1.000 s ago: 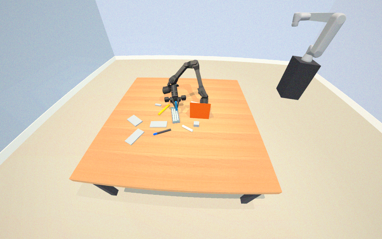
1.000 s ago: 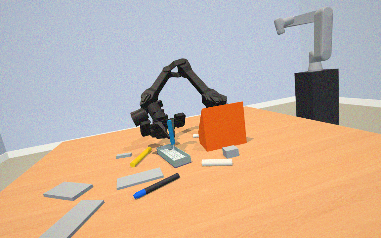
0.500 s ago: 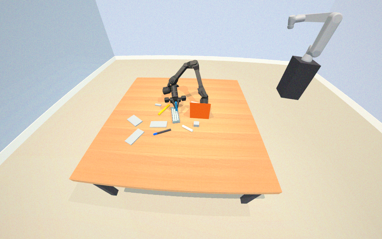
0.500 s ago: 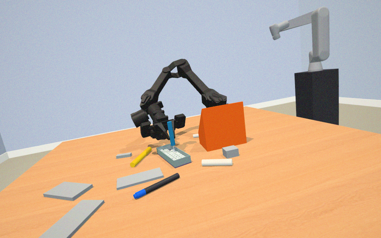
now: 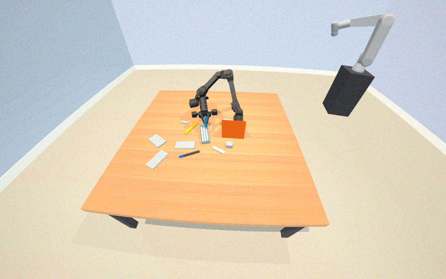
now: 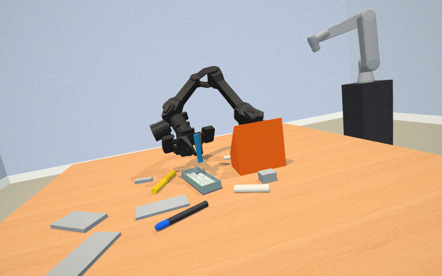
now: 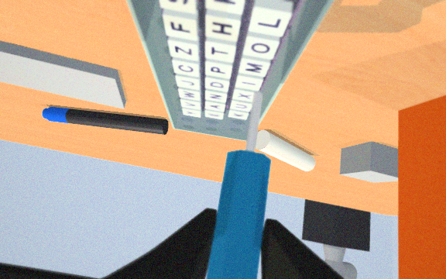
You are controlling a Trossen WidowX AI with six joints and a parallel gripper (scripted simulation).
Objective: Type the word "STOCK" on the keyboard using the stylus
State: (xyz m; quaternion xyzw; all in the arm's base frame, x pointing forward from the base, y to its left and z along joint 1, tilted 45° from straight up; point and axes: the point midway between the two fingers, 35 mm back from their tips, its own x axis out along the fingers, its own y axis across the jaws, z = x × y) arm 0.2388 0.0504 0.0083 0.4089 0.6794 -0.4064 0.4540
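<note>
My gripper (image 5: 204, 119) (image 6: 198, 153) (image 7: 238, 225) is shut on the blue stylus (image 5: 206, 122) (image 6: 198, 148) (image 7: 246, 186), which points down with its thin grey tip lowest. The keyboard (image 5: 204, 134) (image 6: 212, 187) (image 7: 219, 50) is a grey-green walled tray with rows of white letter keys. The tip is at the keyboard's far end in the top and exterior views. In the wrist view it overlaps the right-hand key row near I and X; whether it touches a key I cannot tell. T, O and C are readable there; S is cut off at the top edge.
A yellow rod (image 5: 191, 128) (image 6: 163, 181) lies left of the keyboard. An orange wedge (image 5: 233, 129) (image 6: 258, 147) (image 7: 436, 186) stands right. A black marker (image 5: 190, 153) (image 6: 188, 212) (image 7: 114, 121), white cylinder (image 5: 218, 149) (image 6: 251, 188) (image 7: 286, 151), grey block (image 5: 229, 145) (image 6: 267, 176) and several flat grey slabs lie around.
</note>
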